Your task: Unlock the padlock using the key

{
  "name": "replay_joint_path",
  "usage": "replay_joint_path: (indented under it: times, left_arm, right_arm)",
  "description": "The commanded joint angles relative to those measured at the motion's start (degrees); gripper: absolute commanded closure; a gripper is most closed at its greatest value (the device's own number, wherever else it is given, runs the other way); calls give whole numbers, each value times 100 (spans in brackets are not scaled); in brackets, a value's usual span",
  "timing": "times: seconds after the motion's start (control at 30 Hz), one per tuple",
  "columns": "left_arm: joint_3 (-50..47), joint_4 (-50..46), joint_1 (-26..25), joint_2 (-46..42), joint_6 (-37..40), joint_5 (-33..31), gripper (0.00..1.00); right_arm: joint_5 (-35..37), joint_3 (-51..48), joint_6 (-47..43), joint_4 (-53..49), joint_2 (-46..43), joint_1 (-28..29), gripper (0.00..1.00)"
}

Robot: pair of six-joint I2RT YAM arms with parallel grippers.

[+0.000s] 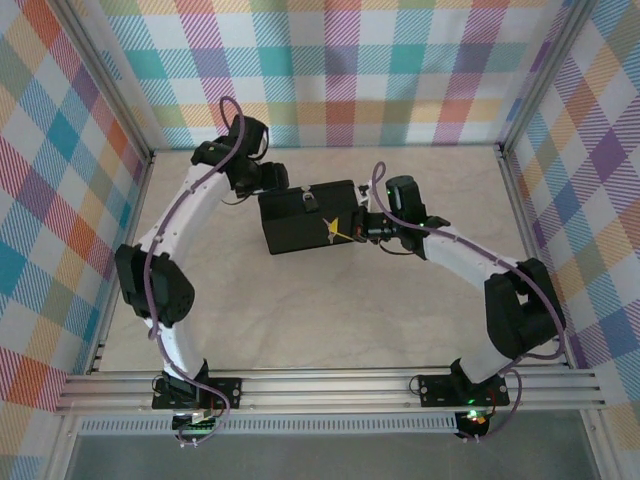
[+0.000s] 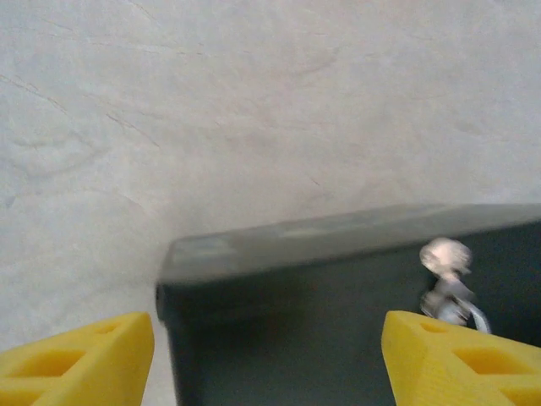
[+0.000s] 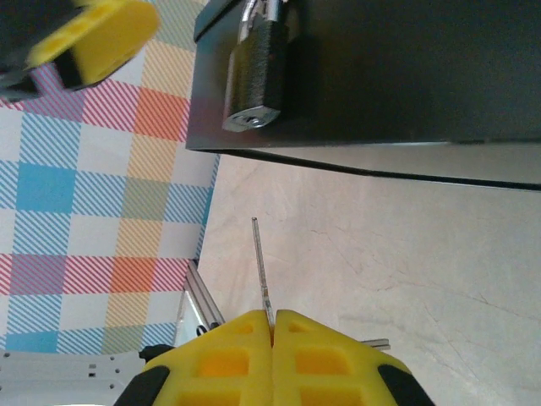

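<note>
The black box lies mid-table, and a dark padlock with a silvery shackle hangs from its edge. My right gripper is shut on the key. Its thin blade points up toward the padlock's keyhole end and stops a short way from it. In the top view the right gripper is at the box's right end. My left gripper stands open over a corner of the box, and a blurred silvery piece shows by its right finger. The left gripper sits at the box's back left end.
Plaid walls enclose the table on three sides, and an aluminium rail runs along the near edge. Pale tabletop lies open in front of the box. One yellow finger of the left gripper shows in the right wrist view, beside the padlock.
</note>
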Motion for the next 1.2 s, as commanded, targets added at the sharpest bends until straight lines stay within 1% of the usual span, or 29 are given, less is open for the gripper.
replay_joint_path:
  times: [0.0,0.17,0.23,0.37,0.43,0.57,0.7,0.83,0.9,1.07,1.17]
  left_arm:
    - [147,502,222,217,727,476,28]
    - [246,1075,321,377,1039,1301,28]
    - [439,998,325,570,1343,1697,28]
    - [745,423,321,1014,1865,2374,29]
    - [570,405,325,1057,1967,2726,30]
    - [261,293,316,1017,2059,3002,32]
    - [-296,386,266,616,2015,3429,34]
    - [-975,606,132,99,1651,3690,34]
    - [-1351,655,-62,-175,1578,3707,34]
    - [-2097,883,-624,-718,1313,3378,34]
    - [-2220,894,-854,-793,1116,3230,34]
  right_arm:
    - [84,-3,-145,-340,-495,-38,97]
    - [206,-274,-326,-678,-929,-44,97]
    - [235,-415,-348,-745,-1096,-44,97]
    - [352,-614,-450,-982,-1437,-44,97]
    - [415,-678,-514,-1144,-1601,-50,96]
    - [442,-715,-616,-1385,-1793,-81,96]
    - [462,-721,-757,-1603,-1889,-138,96]
    - [432,-776,-817,-1685,-1887,-210,96]
    - [413,-826,-845,-1721,-1904,-253,96]
    - [372,-968,-913,-1855,-2079,-431,96]
    - [296,-1030,-963,-2002,-2192,-624,96]
